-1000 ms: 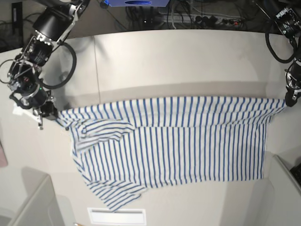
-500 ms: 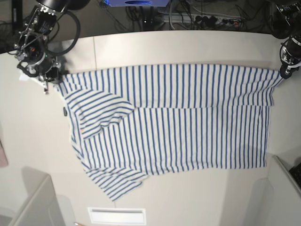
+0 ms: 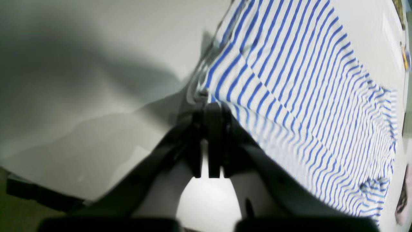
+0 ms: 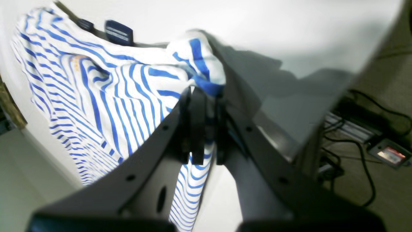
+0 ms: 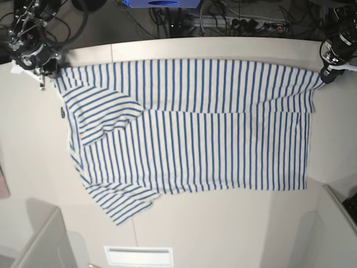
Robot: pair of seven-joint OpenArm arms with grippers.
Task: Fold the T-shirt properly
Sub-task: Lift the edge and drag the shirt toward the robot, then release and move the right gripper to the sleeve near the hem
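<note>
The T-shirt (image 5: 189,134), white with thin blue stripes, lies spread wide on the pale table (image 5: 223,234), one sleeve (image 5: 120,204) pointing to the front left. Its far edge is pulled taut between both grippers. At the table's far right, my left gripper (image 5: 325,76) is shut on a corner of the T-shirt (image 3: 289,80), with the left gripper (image 3: 207,108) pinching the cloth edge. At the far left, my right gripper (image 5: 48,70) is shut on bunched cloth; the right gripper (image 4: 203,93) grips the T-shirt (image 4: 112,90) near its dark label (image 4: 118,32).
Cables and a power strip (image 5: 245,23) run behind the table's far edge. A white slotted plate (image 5: 138,255) sits at the front edge. Grey bins stand at the front left (image 5: 39,240) and front right (image 5: 334,223).
Both grippers have carried the shirt's top edge away from me to the table's far edge. The cloth slid with them and lies flatter.
</note>
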